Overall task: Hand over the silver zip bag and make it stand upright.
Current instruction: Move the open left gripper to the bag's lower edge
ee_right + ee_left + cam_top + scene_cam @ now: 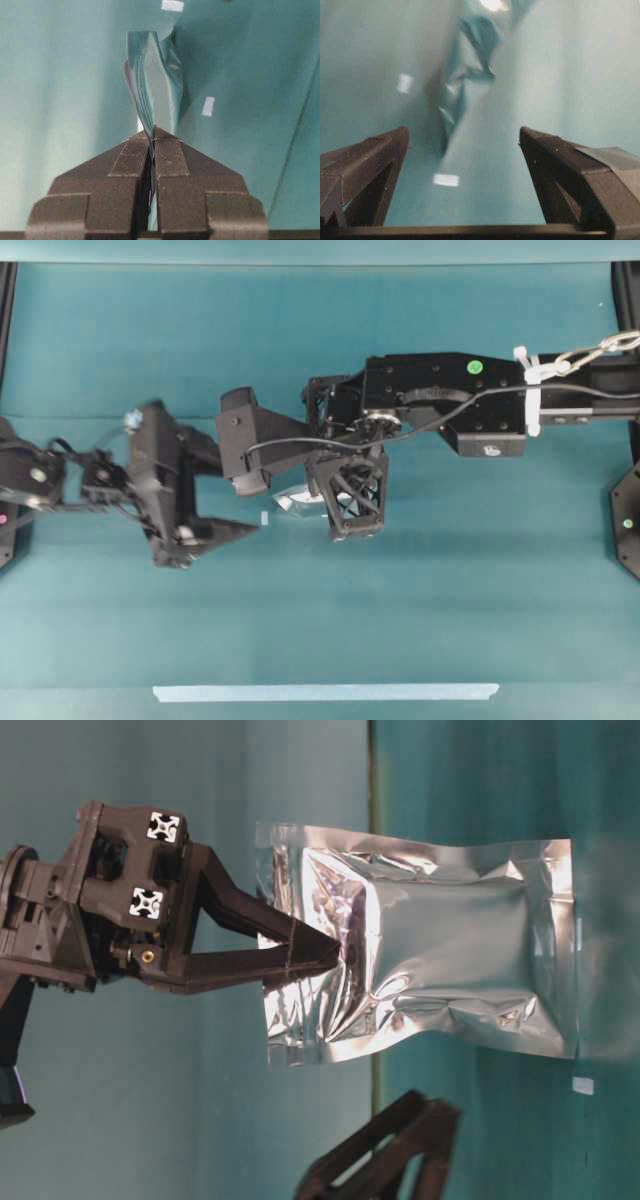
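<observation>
The silver zip bag [440, 960] stands on its end on the teal table, with its crinkled top strip pinched by my right gripper [335, 955], which is shut on it. From overhead the bag [295, 502] shows edge-on beside the right gripper [335, 505]. The right wrist view has the bag [152, 75] rising from the closed pads [167, 152]. My left gripper [235, 495] is open just left of the bag, with nothing between its fingers [555, 165]. The bag's edge [462, 80] lies ahead of it, apart.
A pale tape strip [325, 692] lies along the table's front edge. A small white tape bit [264, 517] sits on the cloth between the left fingers and the bag; the same bit [446, 179] shows in the left wrist view. Dark frame posts stand at both sides.
</observation>
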You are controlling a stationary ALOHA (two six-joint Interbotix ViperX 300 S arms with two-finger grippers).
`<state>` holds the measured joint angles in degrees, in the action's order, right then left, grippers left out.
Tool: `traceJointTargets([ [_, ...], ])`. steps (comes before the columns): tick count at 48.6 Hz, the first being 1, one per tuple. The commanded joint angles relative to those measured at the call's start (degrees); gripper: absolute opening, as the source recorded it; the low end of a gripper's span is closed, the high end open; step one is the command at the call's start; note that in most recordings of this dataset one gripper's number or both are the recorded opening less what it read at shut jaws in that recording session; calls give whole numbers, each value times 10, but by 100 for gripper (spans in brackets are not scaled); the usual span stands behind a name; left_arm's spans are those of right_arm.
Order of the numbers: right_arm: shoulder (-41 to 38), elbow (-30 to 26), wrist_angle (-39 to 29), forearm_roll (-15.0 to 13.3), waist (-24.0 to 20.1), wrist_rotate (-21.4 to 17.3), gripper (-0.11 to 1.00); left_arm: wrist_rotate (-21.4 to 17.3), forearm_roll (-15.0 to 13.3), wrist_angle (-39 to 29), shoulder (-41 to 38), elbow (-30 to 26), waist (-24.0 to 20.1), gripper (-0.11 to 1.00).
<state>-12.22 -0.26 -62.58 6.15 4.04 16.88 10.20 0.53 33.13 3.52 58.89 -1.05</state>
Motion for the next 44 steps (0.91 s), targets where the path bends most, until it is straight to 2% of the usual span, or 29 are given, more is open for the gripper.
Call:
traceJointTargets([
  [1,4,0,4,-1,-3,-1,1,2,1,30,-24,-14,1,98],
  [7,4,3,7,-1,-3,-1,1,2,1,63,-54,-32,-1,98],
  [26,4,9,11,-1,-3,-4,1,3,1,68,-150,-116,-2,98],
  [35,4,9,13,-1,-3,-4,1,2,1,68,-170,-144,-4,98],
  [44,4,9,13,-1,-3,-3,1,3,0,69,-175,-149,-10,97],
])
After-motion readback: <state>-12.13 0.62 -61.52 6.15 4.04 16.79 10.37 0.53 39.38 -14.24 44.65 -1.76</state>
